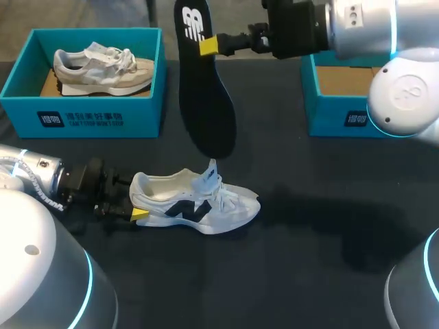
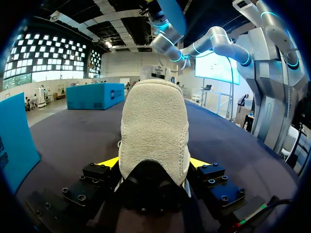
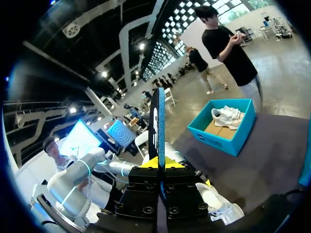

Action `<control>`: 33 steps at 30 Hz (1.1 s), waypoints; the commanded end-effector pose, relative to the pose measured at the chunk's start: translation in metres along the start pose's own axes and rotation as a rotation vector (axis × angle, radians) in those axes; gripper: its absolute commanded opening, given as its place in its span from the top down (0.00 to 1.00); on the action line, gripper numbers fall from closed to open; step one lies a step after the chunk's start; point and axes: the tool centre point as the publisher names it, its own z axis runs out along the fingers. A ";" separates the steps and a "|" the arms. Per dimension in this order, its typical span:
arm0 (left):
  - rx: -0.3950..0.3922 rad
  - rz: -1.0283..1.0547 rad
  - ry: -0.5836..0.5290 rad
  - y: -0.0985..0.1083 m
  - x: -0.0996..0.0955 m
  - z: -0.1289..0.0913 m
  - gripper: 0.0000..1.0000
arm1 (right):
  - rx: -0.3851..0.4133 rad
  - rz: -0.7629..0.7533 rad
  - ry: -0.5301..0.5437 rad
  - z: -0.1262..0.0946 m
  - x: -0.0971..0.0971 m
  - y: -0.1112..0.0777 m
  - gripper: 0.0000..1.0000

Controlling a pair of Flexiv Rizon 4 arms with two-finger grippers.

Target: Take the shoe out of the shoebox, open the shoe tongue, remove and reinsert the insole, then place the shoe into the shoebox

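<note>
Clamping the heel of the white sneaker (image 1: 199,202) on the table (image 1: 309,260), our left end effector (image 1: 135,203) holds it upright; our right end effector (image 1: 207,46) pinches the black insole (image 1: 206,103), which hangs below it over the sneaker's laces.

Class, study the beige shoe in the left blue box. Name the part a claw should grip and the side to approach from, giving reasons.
Probably the heel collar of the beige shoe, approached from above: the walls of the blue box block every side, while the open collar gives a thin rim to pinch.
</note>
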 end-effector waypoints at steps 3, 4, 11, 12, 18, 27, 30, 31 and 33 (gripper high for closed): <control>-0.001 0.000 -0.001 0.000 0.000 0.000 1.00 | -0.002 0.001 -0.002 0.002 0.000 0.000 1.00; -0.001 0.000 -0.001 0.000 0.000 0.000 1.00 | -0.002 0.001 -0.002 0.002 0.000 0.000 1.00; -0.001 0.000 -0.001 0.000 0.000 0.000 1.00 | 0.049 0.030 0.023 -0.023 -0.009 -0.004 1.00; -0.001 0.000 -0.001 0.000 0.000 0.000 1.00 | 0.055 0.030 0.022 -0.027 -0.008 -0.004 1.00; -0.001 0.000 -0.001 0.000 0.000 0.000 1.00 | 0.066 0.047 0.039 -0.060 -0.003 -0.005 1.00; -0.001 0.000 -0.001 0.000 0.000 0.000 1.00 | 0.001 0.091 -0.052 -0.112 0.013 -0.018 1.00; -0.001 0.000 -0.001 0.000 0.000 0.000 1.00 | -0.002 0.094 -0.054 -0.124 0.021 -0.025 1.00; -0.001 0.000 -0.001 0.000 0.000 0.000 1.00 | -0.004 0.099 -0.054 -0.128 0.024 -0.028 1.00; -0.001 0.000 -0.001 0.000 0.000 0.000 1.00 | -0.001 0.094 -0.057 -0.135 0.032 -0.032 1.00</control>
